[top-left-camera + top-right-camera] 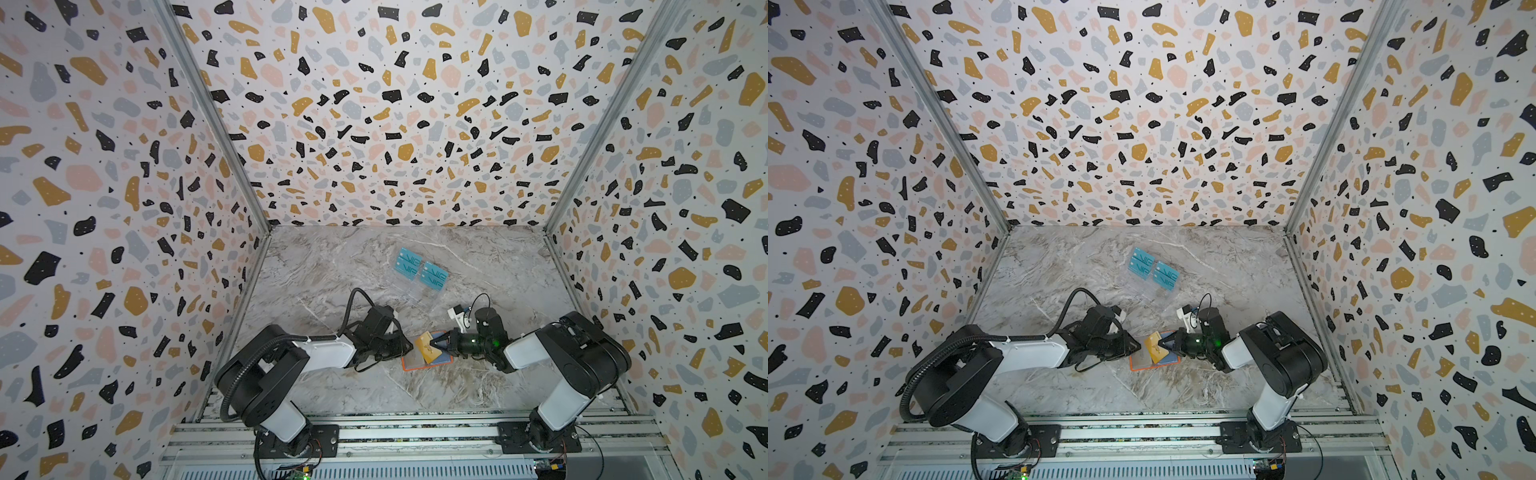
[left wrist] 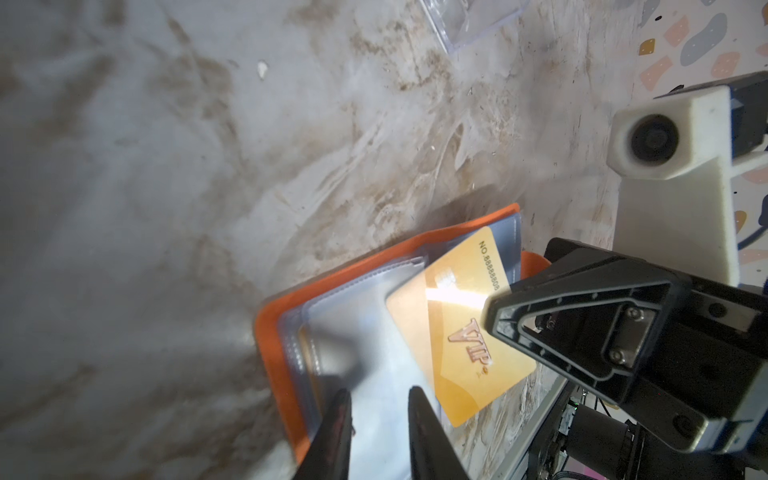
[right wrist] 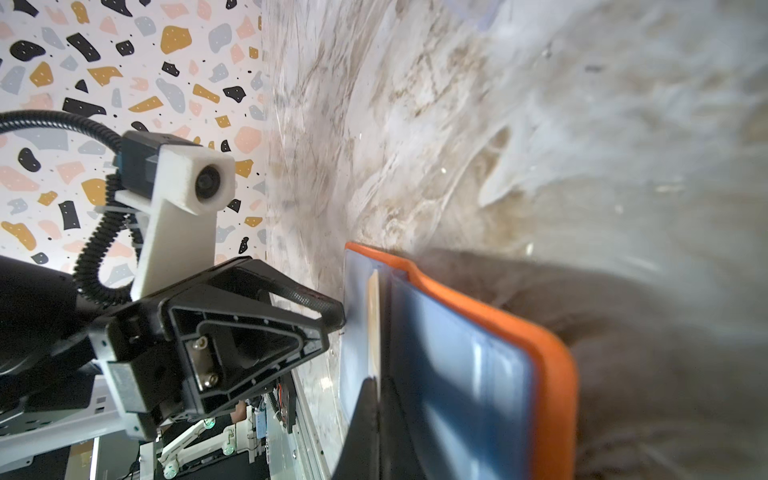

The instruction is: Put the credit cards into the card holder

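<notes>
Marble table (image 1: 332,270), card (image 1: 428,347) in right hand (image 1: 436,341)

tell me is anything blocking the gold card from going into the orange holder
Nothing visible blocks it. The right gripper pinches the gold card over the open card holder, while the left gripper is partly open over a clear sleeve by the card's edge.

The right end effector (image 3: 376,415), closed on the edge of 1 tan credit card (image 3: 373,320), holds it against the clear sleeves of the open orange card holder (image 3: 552,365) lying on the marble tabletop (image 3: 498,124), as the left end effector (image 3: 332,316) touches the holder's opposite side.
</notes>
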